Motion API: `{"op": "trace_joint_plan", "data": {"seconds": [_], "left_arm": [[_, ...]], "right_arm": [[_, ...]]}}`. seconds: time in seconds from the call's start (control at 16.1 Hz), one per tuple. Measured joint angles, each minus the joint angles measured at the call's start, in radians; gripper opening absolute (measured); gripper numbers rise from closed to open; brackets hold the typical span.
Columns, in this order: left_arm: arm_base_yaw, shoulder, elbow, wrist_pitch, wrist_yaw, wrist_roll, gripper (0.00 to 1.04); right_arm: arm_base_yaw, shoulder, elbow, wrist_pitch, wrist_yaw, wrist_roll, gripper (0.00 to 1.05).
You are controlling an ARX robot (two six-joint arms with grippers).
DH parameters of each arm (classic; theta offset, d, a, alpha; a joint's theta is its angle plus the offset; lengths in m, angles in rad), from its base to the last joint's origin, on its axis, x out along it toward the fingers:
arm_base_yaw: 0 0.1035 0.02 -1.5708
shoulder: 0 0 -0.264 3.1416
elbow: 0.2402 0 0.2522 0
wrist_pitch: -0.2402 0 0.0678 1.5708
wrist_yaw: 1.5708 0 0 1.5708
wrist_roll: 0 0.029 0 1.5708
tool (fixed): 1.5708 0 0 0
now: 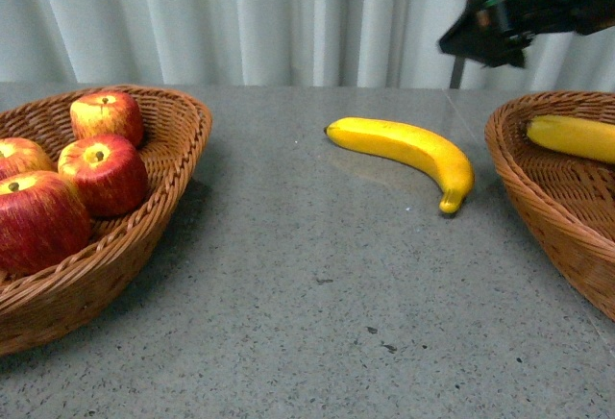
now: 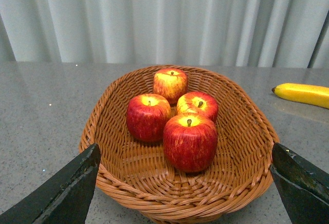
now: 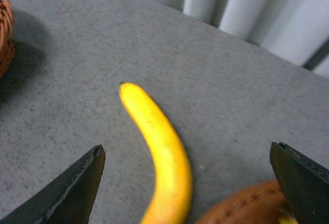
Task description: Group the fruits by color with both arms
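Several red apples (image 1: pixel 104 171) lie in the left wicker basket (image 1: pixel 183 121). One yellow banana (image 1: pixel 408 155) lies on the grey table between the baskets. A second banana (image 1: pixel 574 136) lies in the right wicker basket (image 1: pixel 514 164). My left gripper (image 2: pixel 185 147) is open and empty, hovering just before the apple basket (image 2: pixel 236 183), with the apples (image 2: pixel 189 141) between its fingers' line of sight. My right gripper (image 3: pixel 186 148) is open and empty above the table banana (image 3: pixel 159 142). It shows raised at the top right in the front view (image 1: pixel 471 39).
White curtains hang behind the table. The right basket's rim (image 3: pixel 247 203) shows in the right wrist view next to the banana. The table banana's end (image 2: pixel 303 93) shows to the side in the left wrist view.
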Motion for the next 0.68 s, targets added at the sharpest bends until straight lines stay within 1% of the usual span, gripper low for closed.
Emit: {"op": "trace_joint_plan", "data": {"seconds": [0.12, 0.25, 0.31, 0.5, 0.68], "left_arm": [[0.0, 0.0, 0.0, 0.0, 0.0, 0.0, 0.98], [0.0, 0.0, 0.0, 0.0, 0.0, 0.0, 0.98], [0.0, 0.0, 0.0, 0.0, 0.0, 0.0, 0.98], [0.0, 0.0, 0.0, 0.0, 0.0, 0.0, 0.98], [0.0, 0.0, 0.0, 0.0, 0.0, 0.0, 0.98]], "right_arm": [[0.07, 0.101, 0.087, -0.012, 0.019, 0.032, 0.98], [0.108, 0.183, 0.166, -0.034, 0.033, 0.043, 0.98], [0.116, 0.237, 0.223, -0.051, 0.055, 0.046, 0.98], [0.092, 0.335, 0.349, -0.152, 0.115, 0.02, 0.98], [0.074, 0.391, 0.444, -0.301, 0.121, -0.005, 0.98]]}}
